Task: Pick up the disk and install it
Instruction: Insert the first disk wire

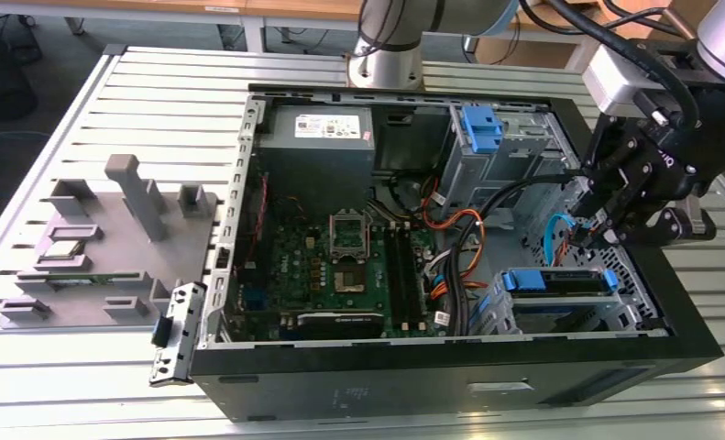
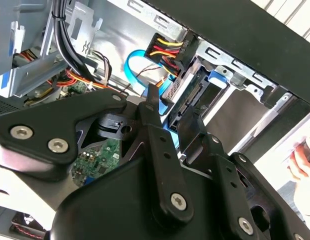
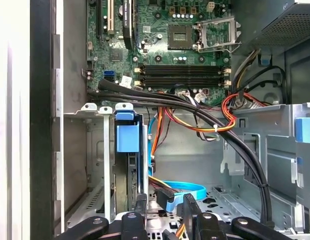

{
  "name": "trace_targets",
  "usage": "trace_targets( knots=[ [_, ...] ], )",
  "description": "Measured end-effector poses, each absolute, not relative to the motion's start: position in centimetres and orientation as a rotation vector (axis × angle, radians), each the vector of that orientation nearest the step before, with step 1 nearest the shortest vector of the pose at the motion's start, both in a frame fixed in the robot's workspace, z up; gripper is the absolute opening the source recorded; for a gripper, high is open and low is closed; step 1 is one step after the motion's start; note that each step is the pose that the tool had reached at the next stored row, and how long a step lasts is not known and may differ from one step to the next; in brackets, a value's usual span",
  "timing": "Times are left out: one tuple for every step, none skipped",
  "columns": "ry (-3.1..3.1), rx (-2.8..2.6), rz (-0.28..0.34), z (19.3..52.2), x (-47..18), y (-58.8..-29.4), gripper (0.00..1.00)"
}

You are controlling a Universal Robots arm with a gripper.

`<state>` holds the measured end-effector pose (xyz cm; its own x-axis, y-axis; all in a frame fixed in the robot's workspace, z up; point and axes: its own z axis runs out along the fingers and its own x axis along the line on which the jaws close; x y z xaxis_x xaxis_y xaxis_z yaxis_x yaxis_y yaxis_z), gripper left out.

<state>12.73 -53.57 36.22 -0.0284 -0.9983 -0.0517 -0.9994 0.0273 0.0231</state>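
Exterior view: open computer case (image 1: 460, 376) lies on a slatted counter (image 1: 154, 82); the pincer (image 1: 600, 225) hangs inside the case near the exterior view's right wall.
Disk, exterior view: the disk (image 1: 558, 282) sits in the drive cage below the pincer, its blue bracket facing up; the two look apart.
Around it: motherboard (image 1: 337, 266), grey power supply (image 1: 319, 128), a bare blue bracket (image 1: 481, 126) in the upper bay, and a grey parts tray (image 1: 105, 238) on the counter.
In the way: black cable bundle (image 1: 485, 229) and a blue cable loop beside the cage.
Second wrist view: pincer (image 2: 170, 115) fingers a narrow gap apart, holding nothing, tips close to the disk's (image 2: 187, 97) connector end, where a power plug (image 2: 170, 50) hangs loose.
First wrist view: disk (image 3: 127, 137) stands edge-on in its cage slot; fingertips (image 3: 140, 202) sit just short of it, blue cable (image 3: 182, 190) between the fingers.
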Motion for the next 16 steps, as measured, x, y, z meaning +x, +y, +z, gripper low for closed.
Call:
trace_targets(
  knots=[
    [2.236, -2.175, 0.082, 36.17, 12.73, -53.56, 0.42],
    [2.236, -2.175, 0.082, 36.13, 12.74, -53.56, 0.42],
    [2.237, -2.175, 0.082, 36.11, 12.74, -53.56, 0.42],
    [2.237, -2.176, 0.081, 36.09, 12.74, -53.56, 0.42],
    [2.237, -2.176, 0.081, 36.09, 12.74, -53.56, 0.42],
    [2.237, -2.176, 0.081, 36.09, 12.74, -53.57, 0.42],
    [2.237, -2.176, 0.080, 36.08, 12.74, -53.57, 0.42],
    [2.237, -2.176, 0.080, 36.08, 12.74, -53.57, 0.42],
    [2.238, -2.177, 0.079, 36.06, 12.74, -53.57, 0.42],
    [2.239, -2.177, 0.077, 36.05, 12.74, -53.57, 0.42],
    [2.240, -2.178, 0.075, 36.05, 12.73, -53.58, 0.42],
    [2.240, -2.179, 0.073, 36.05, 12.71, -53.58, 0.42],
    [2.241, -2.180, 0.071, 36.03, 12.68, -53.58, 0.42],
    [2.242, -2.181, 0.070, 36.01, 12.63, -53.58, 0.42],
    [2.243, -2.181, 0.069, 35.98, 12.58, -53.58, 0.42],
    [2.243, -2.181, 0.068, 35.95, 12.55, -53.58, 0.42]
  ],
)
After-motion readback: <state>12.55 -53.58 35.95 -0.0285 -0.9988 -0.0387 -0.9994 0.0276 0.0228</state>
